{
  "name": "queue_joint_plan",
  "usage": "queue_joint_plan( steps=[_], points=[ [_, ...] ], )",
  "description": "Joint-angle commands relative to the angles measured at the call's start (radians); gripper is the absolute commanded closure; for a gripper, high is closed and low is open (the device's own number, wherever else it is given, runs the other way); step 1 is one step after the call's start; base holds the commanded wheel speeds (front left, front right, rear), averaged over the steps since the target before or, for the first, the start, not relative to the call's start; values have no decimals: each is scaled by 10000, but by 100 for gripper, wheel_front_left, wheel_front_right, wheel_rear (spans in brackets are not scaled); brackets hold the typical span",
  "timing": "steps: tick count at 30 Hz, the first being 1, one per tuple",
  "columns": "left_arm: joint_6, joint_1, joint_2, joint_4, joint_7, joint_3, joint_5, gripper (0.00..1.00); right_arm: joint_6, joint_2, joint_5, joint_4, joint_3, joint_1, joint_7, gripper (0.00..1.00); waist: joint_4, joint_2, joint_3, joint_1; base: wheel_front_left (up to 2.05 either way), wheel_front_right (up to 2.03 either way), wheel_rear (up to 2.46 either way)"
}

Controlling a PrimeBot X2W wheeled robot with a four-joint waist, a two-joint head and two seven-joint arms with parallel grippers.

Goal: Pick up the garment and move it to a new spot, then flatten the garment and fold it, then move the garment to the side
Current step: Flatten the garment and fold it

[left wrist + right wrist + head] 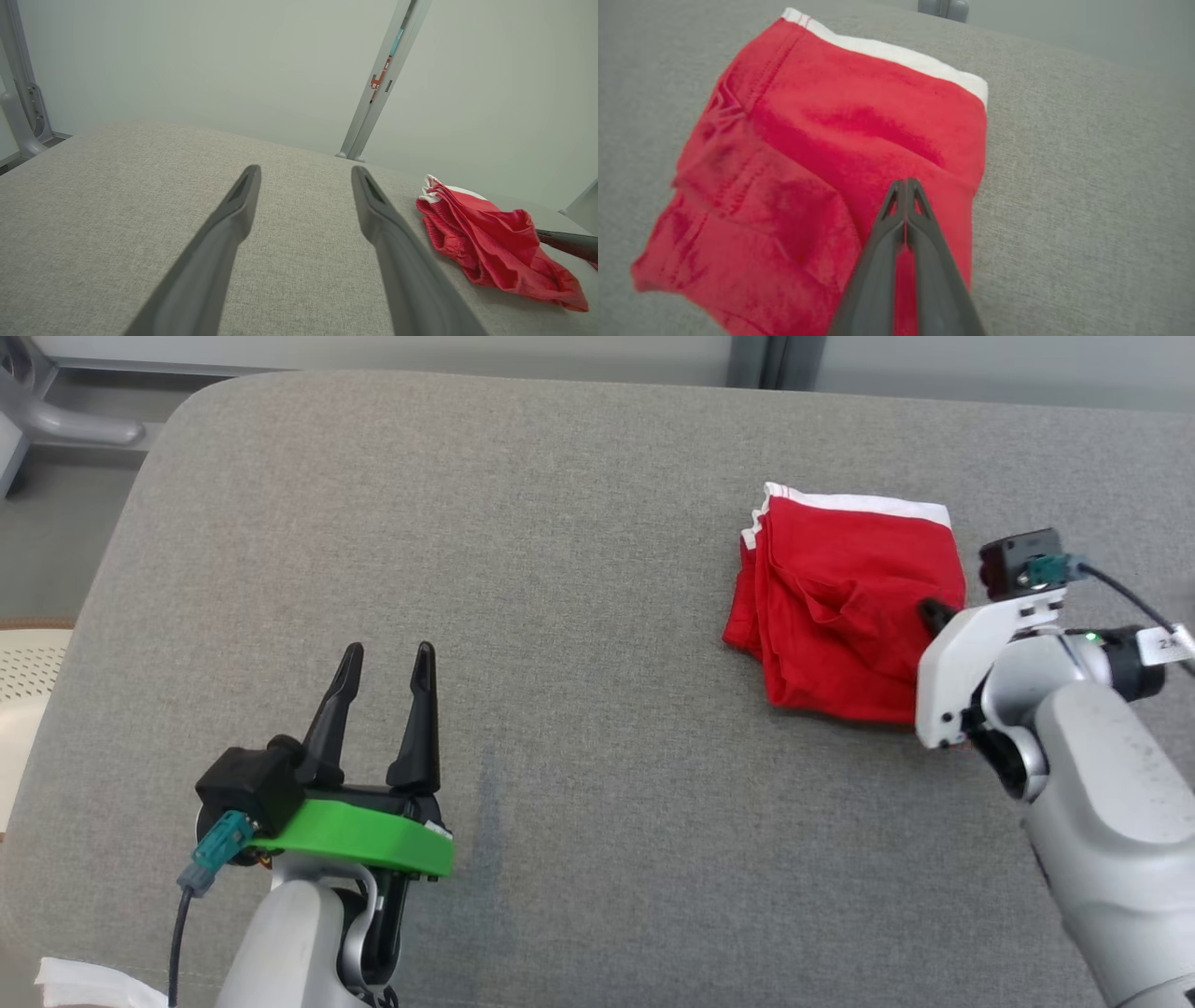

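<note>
The garment (pixel 840 607) is a red piece with a white band along its far edge, folded into a rough square on the right part of the grey cushioned table (pixel 560 616). My right gripper (pixel 934 611) is shut, its tips pressed together over the garment's right half (pixel 831 154). In the right wrist view the gripper (pixel 906 182) shows no cloth between its tips. My left gripper (pixel 387 653) stands open over bare table at the lower left, far from the garment. The left wrist view shows that gripper (pixel 306 172) with the garment (pixel 490 242) off to its right.
A pale perforated chair seat (pixel 28 663) sits past the table's left edge. A grey metal frame (pixel 56 420) stands at the far left corner and a slanted post (pixel 378 79) rises behind the table. A white cloth scrap (pixel 84 985) lies at the lower left.
</note>
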Motion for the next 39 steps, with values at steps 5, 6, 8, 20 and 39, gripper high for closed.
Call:
queue_joint_plan(
  steps=[5, 6, 8, 20, 39],
  points=[
    [-31, -159, 46, 13, -19, 60, -30, 0, -3, 531, 754, -195, 1235, 386, 2, 100, -71, 0, -38, 0, 0, 0, 0],
    [-31, -162, 47, 23, -20, 47, -35, 0, -3, 649, 1018, -289, 1537, 455, 38, 100, -81, 0, -55, 0, 0, 0, 0],
    [-31, -155, 57, 33, -19, 47, -42, 0, -3, 787, 1402, -540, 2042, 594, 70, 100, -99, 0, -89, 0, 0, 0, 0],
    [-31, 145, 145, 124, -20, 283, -10, 0, -3, 797, 3057, -3021, 3404, 1727, -793, 82, -369, 0, -427, 0, 0, 0, 0],
    [-31, 1033, 232, 483, -8, 1346, 352, 0, -3, 1121, -288, -5113, -1622, 4437, -3779, 0, -1371, 0, -1567, 0, 0, 0, 0]
  ],
)
